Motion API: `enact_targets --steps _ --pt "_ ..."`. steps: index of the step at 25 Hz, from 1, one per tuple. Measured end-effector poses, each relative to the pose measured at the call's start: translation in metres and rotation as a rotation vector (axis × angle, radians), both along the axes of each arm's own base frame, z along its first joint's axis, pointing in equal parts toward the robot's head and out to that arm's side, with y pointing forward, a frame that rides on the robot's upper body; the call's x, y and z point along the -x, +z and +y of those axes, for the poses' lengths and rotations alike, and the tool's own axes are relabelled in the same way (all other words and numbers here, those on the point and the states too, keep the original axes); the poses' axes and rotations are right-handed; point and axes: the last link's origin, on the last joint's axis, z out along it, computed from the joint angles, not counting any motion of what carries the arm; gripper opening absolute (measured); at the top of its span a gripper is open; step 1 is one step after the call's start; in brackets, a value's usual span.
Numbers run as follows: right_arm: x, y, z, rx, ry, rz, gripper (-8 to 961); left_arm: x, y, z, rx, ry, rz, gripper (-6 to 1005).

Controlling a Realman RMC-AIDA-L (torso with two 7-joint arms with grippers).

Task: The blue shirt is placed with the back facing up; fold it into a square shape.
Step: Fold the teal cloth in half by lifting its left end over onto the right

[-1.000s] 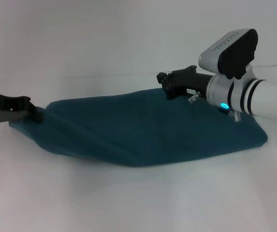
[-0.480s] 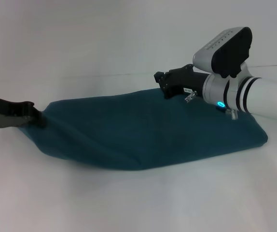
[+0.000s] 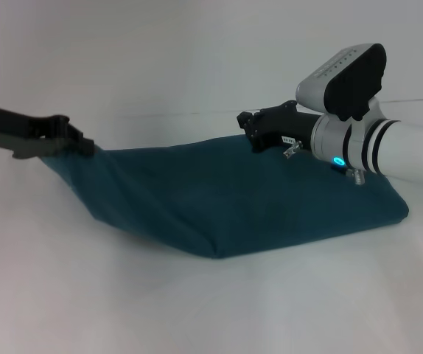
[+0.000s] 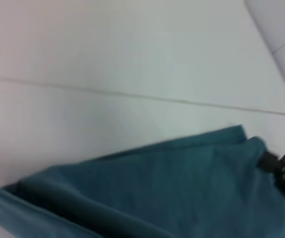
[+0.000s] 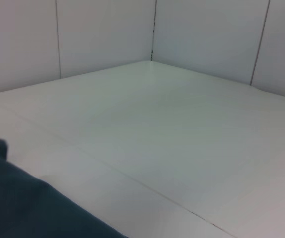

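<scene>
Lying across the white table, the blue shirt was shown with its left corner raised clear of the surface, so that this side could be carried over the rest in a fold. That corner was clamped in the left gripper, which slanted downward. The right gripper was held just over the far hem; whether it gripped cloth could not be told
</scene>
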Motion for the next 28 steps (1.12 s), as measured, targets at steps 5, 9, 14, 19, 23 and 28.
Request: enact_targets --steps 5,9,14,19,23,28 --pt "0.000 -0.001 -0.001 0.002 -0.002 0.002 -1 -0.017 0.004 0.009 -0.018 -0.037 -0.029 67" --pt "-0.001 -0.001 -0.001 0.005 -0.010 0.008 -1 -0.023 0.004 0.011 -0.019 -0.051 -0.027 67" --pt "-0.002 -0.001 -0.002 0.003 -0.013 0.011 -1 -0.022 0.002 0.011 -0.011 -0.044 -0.028 67" --pt "-0.001 -0.002 -0.001 -0.006 -0.019 0.012 -2 -0.019 0.001 0.010 -0.007 -0.034 -0.034 67" --pt "-0.002 -0.003 -0.001 -0.016 -0.034 0.030 -2 -0.019 0.000 0.010 -0.004 -0.032 -0.040 67" --pt "-0.004 0.000 0.000 -0.037 -0.060 0.054 -2 -0.023 -0.005 0.012 0.009 -0.022 -0.065 66"
